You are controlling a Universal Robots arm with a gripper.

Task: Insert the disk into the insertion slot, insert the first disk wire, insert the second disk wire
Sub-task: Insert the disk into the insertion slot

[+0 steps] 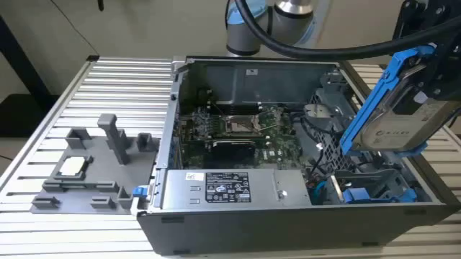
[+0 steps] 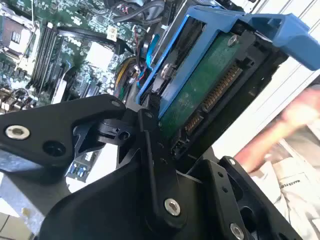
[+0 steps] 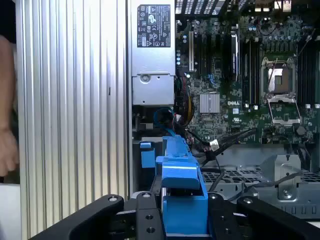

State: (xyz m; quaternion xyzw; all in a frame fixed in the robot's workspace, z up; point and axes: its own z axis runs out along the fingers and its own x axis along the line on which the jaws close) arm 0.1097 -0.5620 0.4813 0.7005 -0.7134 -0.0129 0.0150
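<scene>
The black gripper is clamped on the disk, a flat grey-silver hard drive with a pale label in a bright blue plastic frame. It hangs tilted above the open grey metal computer case. The insertion slot, a grey bay with blue rails, sits below it at the exterior view's right, and the disk is not yet in.

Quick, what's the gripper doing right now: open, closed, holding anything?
Gripper: jaws closed on the disk, gripping it by its blue frame and holding it tilted.
</scene>
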